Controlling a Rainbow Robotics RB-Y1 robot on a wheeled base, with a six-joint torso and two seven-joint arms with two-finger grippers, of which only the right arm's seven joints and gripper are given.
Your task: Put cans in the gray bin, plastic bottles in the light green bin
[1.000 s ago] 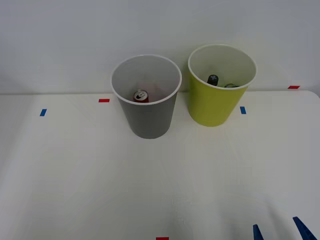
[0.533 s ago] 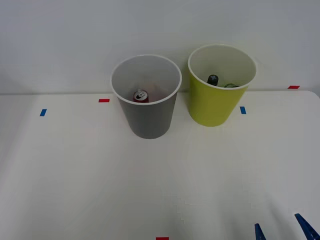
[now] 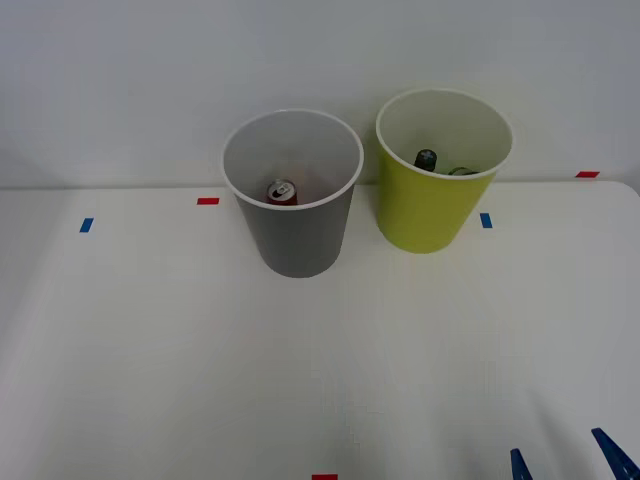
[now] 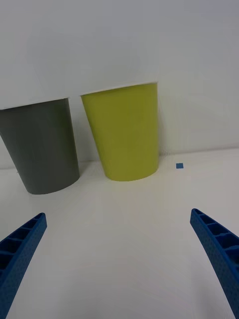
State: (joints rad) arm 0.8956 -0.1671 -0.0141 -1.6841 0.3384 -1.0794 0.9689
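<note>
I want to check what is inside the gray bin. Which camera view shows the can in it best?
The front view. It looks down into the gray bin, so the can shows at the bottom, silver top up. The right wrist view sees this bin from the side, so its wall hides the inside.

gray bin (image 3: 293, 215) on table (image 3: 150, 350), far side, left of light green bin (image 3: 436, 200), apart | can (image 3: 282, 192) in gray bin | bottle (image 3: 427, 159) in light green bin, perhaps a second beside it | right gripper (image 3: 565, 462) at table's near right edge, before both bins
</note>
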